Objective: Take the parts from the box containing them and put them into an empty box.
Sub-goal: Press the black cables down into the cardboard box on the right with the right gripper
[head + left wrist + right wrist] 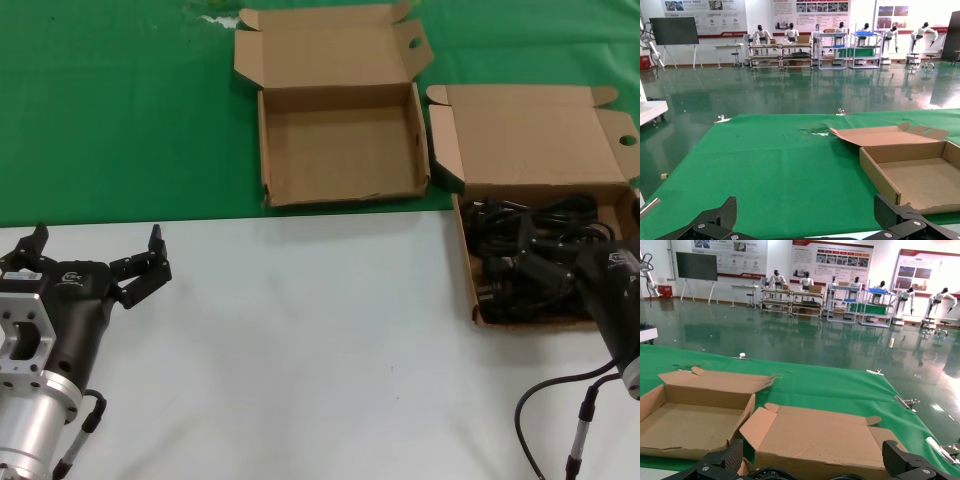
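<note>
From the head camera, a work surface (300,330) is white near the robot and covered in green cloth farther back. Two open cardboard boxes sit side by side. The darker brown empty box (340,150) lies on the green cloth near the middle, lid folded back. To its right, touching or nearly touching it, the lighter tan box (535,150) straddles the cloth edge, and its tray is filled with a tangle of black power cords (525,255). The left tool (95,255) hovers low over the white area on the left, well apart from both boxes, fingers spread wide and holding nothing. The right tool (560,285) hovers over the cords in the tan box, holding nothing.

From the left wrist camera, two dark fingertips (722,215) stand far apart, with the empty box (912,175) beyond them.

From the right wrist camera, the right tool's fingertips (730,457) are also wide apart, with a bit of cord (772,473) between them and the tan box lid (820,437) just behind.
</note>
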`<control>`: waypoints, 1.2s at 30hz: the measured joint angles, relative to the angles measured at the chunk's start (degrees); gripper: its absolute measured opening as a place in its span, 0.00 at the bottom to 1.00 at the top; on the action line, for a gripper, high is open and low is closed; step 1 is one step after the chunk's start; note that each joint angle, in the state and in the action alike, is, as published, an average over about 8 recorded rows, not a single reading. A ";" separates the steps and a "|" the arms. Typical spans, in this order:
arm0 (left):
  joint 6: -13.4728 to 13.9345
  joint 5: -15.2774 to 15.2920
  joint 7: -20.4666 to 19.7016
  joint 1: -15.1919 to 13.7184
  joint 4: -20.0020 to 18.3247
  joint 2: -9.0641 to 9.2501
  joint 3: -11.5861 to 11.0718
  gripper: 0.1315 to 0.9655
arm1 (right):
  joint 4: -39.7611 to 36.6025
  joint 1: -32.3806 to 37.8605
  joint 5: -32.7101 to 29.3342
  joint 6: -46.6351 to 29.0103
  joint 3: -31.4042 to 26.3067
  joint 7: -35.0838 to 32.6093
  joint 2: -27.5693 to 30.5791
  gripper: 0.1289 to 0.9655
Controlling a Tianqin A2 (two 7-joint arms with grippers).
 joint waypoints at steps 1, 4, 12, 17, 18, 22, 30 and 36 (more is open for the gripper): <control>0.00 0.00 0.00 0.00 0.00 0.00 0.00 1.00 | 0.00 0.00 0.00 0.00 0.00 0.00 0.00 1.00; 0.00 0.00 0.00 0.00 0.00 0.00 0.00 1.00 | 0.00 0.00 0.00 0.00 0.00 0.00 0.00 1.00; 0.00 0.00 0.00 0.00 0.00 0.00 0.00 1.00 | 0.00 0.00 0.00 0.00 0.00 0.00 0.00 1.00; 0.00 0.00 0.00 0.00 0.00 0.00 0.00 1.00 | 0.00 0.00 0.00 0.00 0.00 0.00 0.00 1.00; 0.00 0.00 0.00 0.00 0.00 0.00 0.00 1.00 | 0.00 0.00 0.00 0.00 0.00 0.00 0.00 1.00; 0.00 0.00 0.01 0.00 0.00 0.00 0.00 1.00 | 0.00 0.00 0.00 0.00 0.00 0.00 0.00 1.00; 0.00 0.00 0.02 0.00 0.00 0.00 0.00 1.00 | 0.00 0.00 0.00 0.00 0.00 0.00 0.00 1.00; 0.00 0.00 0.01 0.00 0.00 0.00 0.00 1.00 | 0.00 0.00 0.00 0.00 0.00 0.00 0.00 1.00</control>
